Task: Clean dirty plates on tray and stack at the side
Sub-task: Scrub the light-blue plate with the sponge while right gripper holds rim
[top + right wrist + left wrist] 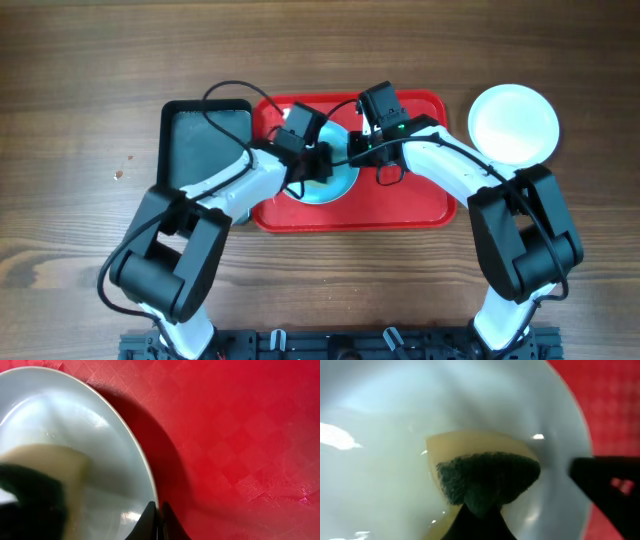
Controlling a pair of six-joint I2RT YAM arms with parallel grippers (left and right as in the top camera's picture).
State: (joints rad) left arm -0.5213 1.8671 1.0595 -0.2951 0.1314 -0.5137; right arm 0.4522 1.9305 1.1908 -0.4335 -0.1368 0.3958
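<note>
wood-grain table carries a red tray in the middle, a black basin touching its left end, and a white plate set down on the bare wood just beyond its right end.

the tray holds one blue plate, left of centre, with both arms bent over it. no third plate shows; it may be hidden under the arms. what can be seen of the basin has nothing in it, though the left arm covers one corner.

the left gripper is closed tight on a sponge, yellow foam with a green scouring face, pressed onto the glossy inside of the blue plate. the right gripper has its fingers nearly together, pinching the plate's rim on the side facing the open tray floor. a dark shadow under that rim suggests the edge is lifted slightly, but i cannot be sure.

the likely trouble is that thin pinch. the plate looks wet and slick, so a hard push from the sponge could slide the rim out of the fingers, and the plate would skate across the tray or tip. the two grippers also work very near each other, so a wide scrubbing stroke towards the held rim could knock them together. the folded sponge could twist loose too.
</note>
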